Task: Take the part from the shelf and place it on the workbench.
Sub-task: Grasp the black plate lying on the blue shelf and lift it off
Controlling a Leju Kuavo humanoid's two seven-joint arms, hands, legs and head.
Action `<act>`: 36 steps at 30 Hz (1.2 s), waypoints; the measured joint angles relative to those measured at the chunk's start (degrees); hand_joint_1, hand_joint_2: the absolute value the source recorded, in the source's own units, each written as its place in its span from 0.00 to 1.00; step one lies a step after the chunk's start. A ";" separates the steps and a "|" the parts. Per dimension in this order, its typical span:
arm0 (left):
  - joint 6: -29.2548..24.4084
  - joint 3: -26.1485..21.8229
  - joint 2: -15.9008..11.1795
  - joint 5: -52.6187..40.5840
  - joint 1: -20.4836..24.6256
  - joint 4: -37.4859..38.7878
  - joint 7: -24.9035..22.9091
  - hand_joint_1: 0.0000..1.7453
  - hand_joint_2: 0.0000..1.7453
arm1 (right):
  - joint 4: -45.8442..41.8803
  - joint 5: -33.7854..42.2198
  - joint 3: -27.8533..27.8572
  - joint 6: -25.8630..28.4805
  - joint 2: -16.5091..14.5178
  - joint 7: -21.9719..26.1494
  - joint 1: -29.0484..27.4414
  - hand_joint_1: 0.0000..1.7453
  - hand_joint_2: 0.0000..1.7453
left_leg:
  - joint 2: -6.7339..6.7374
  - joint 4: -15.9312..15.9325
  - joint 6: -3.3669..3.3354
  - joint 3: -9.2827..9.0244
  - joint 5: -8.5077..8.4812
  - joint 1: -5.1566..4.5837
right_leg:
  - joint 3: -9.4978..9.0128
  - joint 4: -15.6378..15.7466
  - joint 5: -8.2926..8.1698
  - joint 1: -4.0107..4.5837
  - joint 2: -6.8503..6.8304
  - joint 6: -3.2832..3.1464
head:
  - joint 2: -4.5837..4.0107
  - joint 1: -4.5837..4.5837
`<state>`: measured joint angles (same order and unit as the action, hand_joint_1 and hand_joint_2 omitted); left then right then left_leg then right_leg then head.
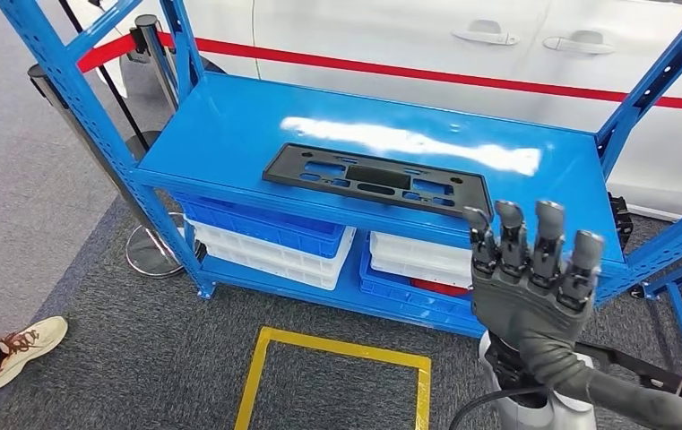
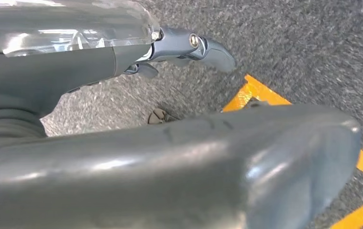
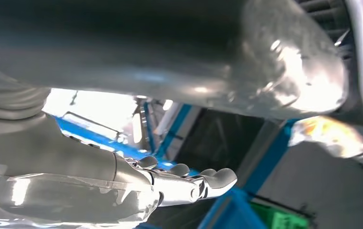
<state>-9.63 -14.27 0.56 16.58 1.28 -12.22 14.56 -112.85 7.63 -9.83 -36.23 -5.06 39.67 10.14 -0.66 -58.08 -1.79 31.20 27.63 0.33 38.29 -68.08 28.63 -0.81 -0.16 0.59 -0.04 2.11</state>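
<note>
Part (image 1: 377,178): black flat rectangular plastic frame, cutouts along length, tabs on far edge. Lies flat on top level of blue shelf (image 1: 229,125), near front edge, roughly centred, long side slightly skewed.

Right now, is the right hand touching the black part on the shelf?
Apart. In the head view the right hand is raised with fingers spread, holding nothing, and a fingertip only shows in front of the black part's right end.
</note>
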 joint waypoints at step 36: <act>1.08 -0.98 0.03 -2.17 -0.23 0.28 0.38 0.00 0.00 | 11.91 0.04 -7.17 8.49 4.89 0.03 1.88 0.00 0.00 | 2.26 0.52 1.31 -1.85 1.65 -0.19 | -3.20 9.19 -3.36 1.55 -3.02 -0.95 | 0.00 -0.38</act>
<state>-8.55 -15.26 0.58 14.41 1.05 -11.93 14.94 -100.94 7.67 -17.00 -27.74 -0.17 39.70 12.02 1.60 -57.56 -0.48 29.35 29.27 0.14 35.08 -58.90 25.27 0.74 -3.18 -0.36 -0.04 1.73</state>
